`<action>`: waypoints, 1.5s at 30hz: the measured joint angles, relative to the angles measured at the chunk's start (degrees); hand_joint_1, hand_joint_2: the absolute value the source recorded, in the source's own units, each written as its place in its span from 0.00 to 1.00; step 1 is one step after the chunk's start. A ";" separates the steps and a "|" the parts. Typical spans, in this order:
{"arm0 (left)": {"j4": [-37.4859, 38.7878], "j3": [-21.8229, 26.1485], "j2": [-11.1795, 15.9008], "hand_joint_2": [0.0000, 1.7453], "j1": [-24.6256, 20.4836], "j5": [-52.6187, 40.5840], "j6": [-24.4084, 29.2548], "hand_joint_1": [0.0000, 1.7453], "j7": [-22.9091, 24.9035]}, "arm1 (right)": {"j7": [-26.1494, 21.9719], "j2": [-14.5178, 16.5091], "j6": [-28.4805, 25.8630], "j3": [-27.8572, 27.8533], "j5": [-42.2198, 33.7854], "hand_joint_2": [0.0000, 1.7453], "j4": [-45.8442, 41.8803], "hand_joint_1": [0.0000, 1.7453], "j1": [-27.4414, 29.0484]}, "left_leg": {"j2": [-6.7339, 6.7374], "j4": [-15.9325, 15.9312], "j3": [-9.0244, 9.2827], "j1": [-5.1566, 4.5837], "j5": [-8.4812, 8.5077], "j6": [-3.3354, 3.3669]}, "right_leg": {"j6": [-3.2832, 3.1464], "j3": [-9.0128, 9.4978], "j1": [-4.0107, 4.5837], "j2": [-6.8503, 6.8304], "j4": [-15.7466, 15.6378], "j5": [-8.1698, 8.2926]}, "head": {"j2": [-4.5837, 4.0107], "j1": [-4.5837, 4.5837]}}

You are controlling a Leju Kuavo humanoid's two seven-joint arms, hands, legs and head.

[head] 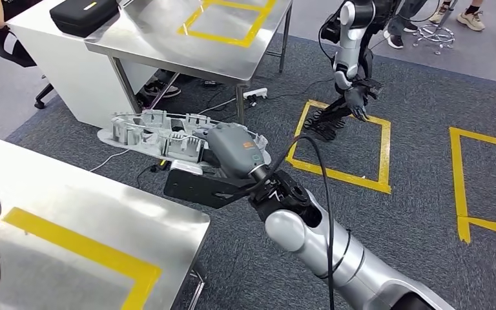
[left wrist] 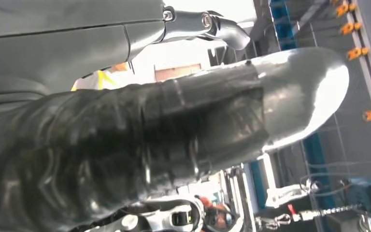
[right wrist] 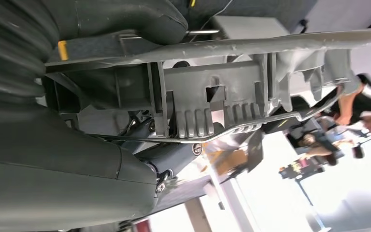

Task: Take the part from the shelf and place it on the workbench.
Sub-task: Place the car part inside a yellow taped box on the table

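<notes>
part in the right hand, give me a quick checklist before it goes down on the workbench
1. Grip: right hand holds the grey part at one end; ok.
2. Part over the workbench: it hangs above the carpet past the bench's corner; not ok.
3. Landing spot: bare steel beside the yellow tape near that corner; ok.
4. Part level: roughly flat in the head view; ok.
5. Left hand out of the way: seen close up, its place relative to the bench unclear; cannot tell.
6. Bystanders: another robot stands well beyond the part; ok.
</notes>
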 joint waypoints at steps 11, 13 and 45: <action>0.97 -0.51 0.01 0.00 -0.08 0.69 0.73 0.00 -0.66 | -1.02 0.79 -0.17 1.07 0.20 1.00 1.54 1.00 -0.05 | 3.88 -7.66 5.40 1.40 3.03 -0.22 | 3.62 -0.91 -0.45 -6.21 4.24 -3.41 | -0.01 -0.38; 1.04 -0.61 0.01 0.00 -0.37 0.72 0.74 0.00 -0.69 | -1.18 0.99 -0.16 1.33 0.49 1.00 1.53 1.00 -0.01 | 2.15 -7.68 5.33 1.35 3.22 0.42 | 4.08 -2.38 -1.03 -3.50 7.60 -5.57 | -0.01 0.19; 2.39 -2.37 0.01 0.00 -1.31 -0.63 0.92 0.00 -0.87 | -4.94 3.91 2.47 5.89 -1.14 1.00 3.75 1.00 2.75 | 0.46 -6.89 4.85 1.44 2.87 0.16 | 4.05 -5.15 -1.39 -0.87 12.97 -8.26 | -0.01 0.92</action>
